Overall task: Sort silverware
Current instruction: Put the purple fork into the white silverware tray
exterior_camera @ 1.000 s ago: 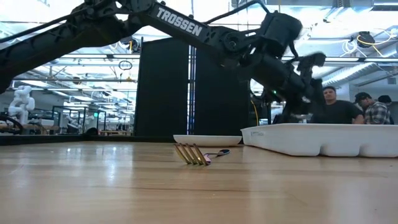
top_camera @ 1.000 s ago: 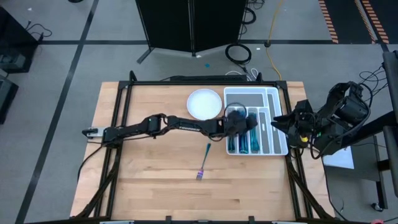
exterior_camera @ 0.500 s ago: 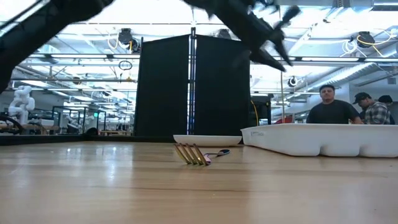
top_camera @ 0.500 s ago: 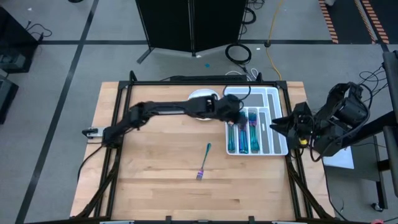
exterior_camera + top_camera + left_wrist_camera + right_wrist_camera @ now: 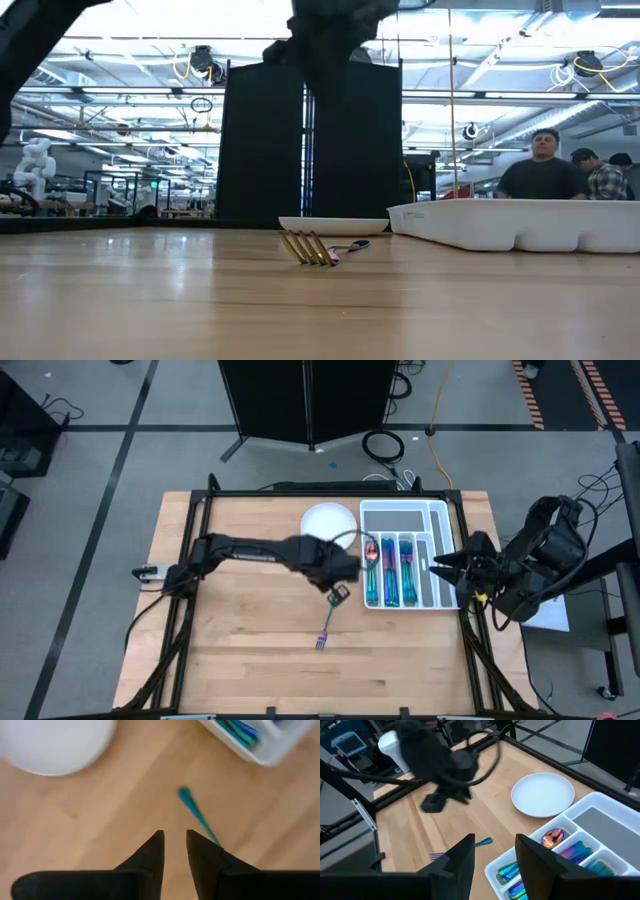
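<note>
From above, the left arm stretches across the wooden table (image 5: 250, 650) with its elbow bent, and the left pincer (image 5: 338, 592) hangs over the handle end of a lone fork (image 5: 326, 625). The fork lies flat on the bare wood, its prongs pointing away from the pincer toward the near table edge. Just beyond the pincer sits a white tray (image 5: 445, 520) with long compartments, holding shiny blue, teal and pink cutlery (image 5: 388, 572). A round white plate (image 5: 328, 523) lies beside the tray. The right arm waits folded off the table's right edge, its right pincer (image 5: 438, 564) aimed at the tray's side.

From table height, the fork (image 5: 312, 247) shows its golden prongs end on, with the plate rim (image 5: 333, 226) and the tray wall (image 5: 520, 222) behind it. Only a dark blurred part of the arm shows at the top. People stand in the room beyond.

The left wrist camera shows the two dark tapered fingers (image 5: 152, 852) spread slightly, holding nothing, with the fork's teal handle (image 5: 196, 812) just ahead and partly hidden by one finger. The plate and the tray corner are cut off.

The right wrist camera shows its fingers (image 5: 462, 855) apart and empty, with the tray's cutlery (image 5: 570, 854), the plate (image 5: 543, 794) and the fork (image 5: 462, 848) beyond them.
</note>
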